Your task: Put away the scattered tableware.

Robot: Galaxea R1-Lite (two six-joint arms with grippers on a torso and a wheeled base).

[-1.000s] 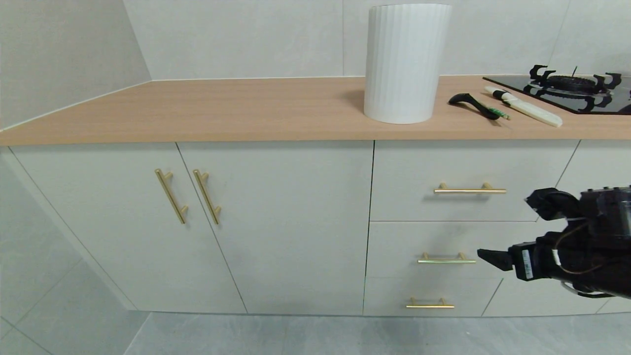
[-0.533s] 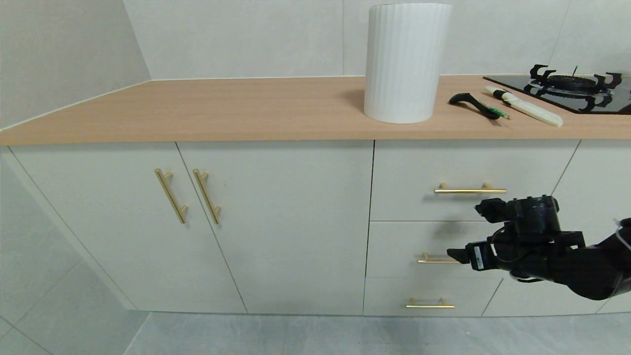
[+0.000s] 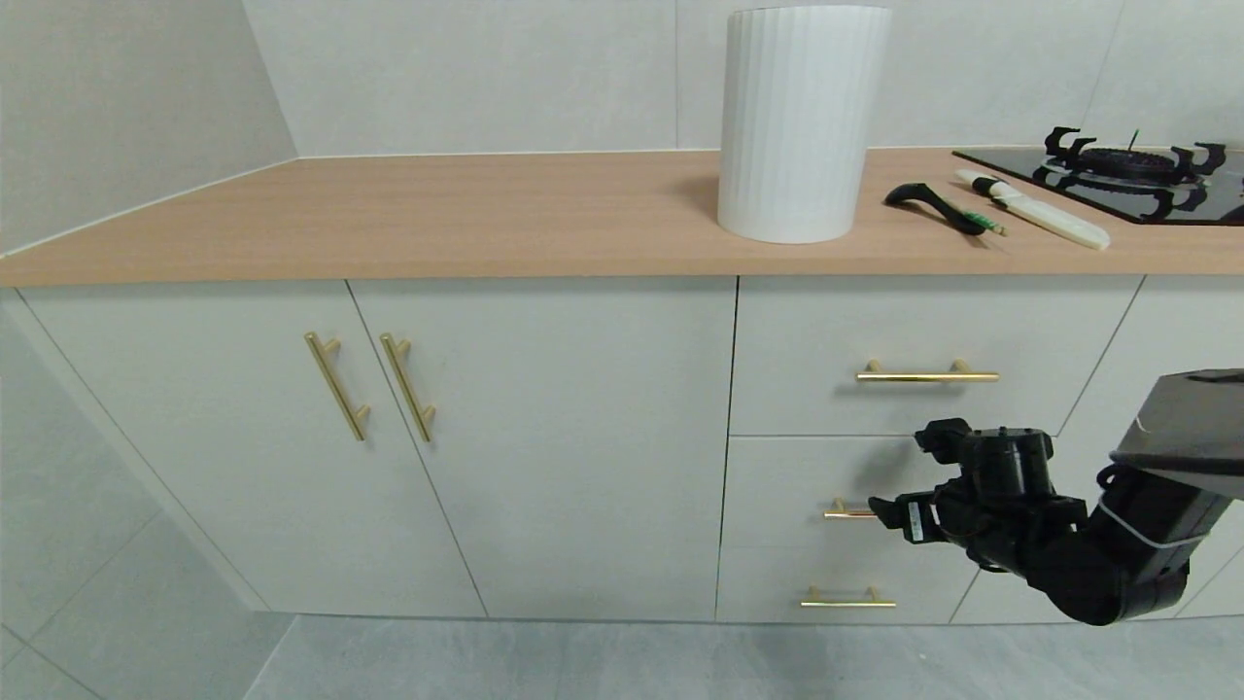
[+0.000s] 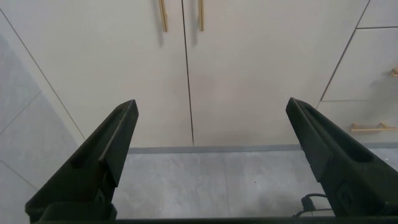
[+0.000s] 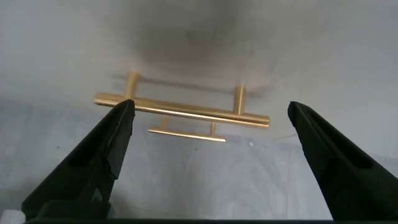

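While left tool (image 4: 211,109) hangs with fingers apart before cabinet doors (image 4: 249,62), right tool (image 3: 899,472), fingers spread, faces middle drawer handle (image 5: 180,110).

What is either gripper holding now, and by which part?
Nothing. The right gripper is open in front of the middle drawer's gold bar handle; the left gripper is open and empty.
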